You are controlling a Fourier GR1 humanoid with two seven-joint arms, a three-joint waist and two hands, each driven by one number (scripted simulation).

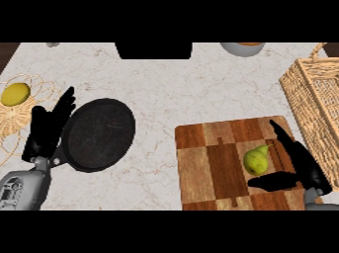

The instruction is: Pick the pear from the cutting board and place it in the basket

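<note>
A green-yellow pear (256, 159) lies on the wooden cutting board (205, 163), towards its right side. My right hand (297, 163) is open just right of the pear, fingers stretched up along the board and thumb reaching under the pear's lower end; I cannot tell if it touches. The wicker basket (325, 106) stands at the right edge, beside the board. My left hand (48, 129) rests open at the left, fingers up, over the rim of a black pan.
A black round pan (99, 134) lies left of centre. A yellow fruit (16, 94) sits on a woven wire trivet (4, 123) at the far left. A dark box (153, 50) and a grey bowl (242, 49) stand at the back edge.
</note>
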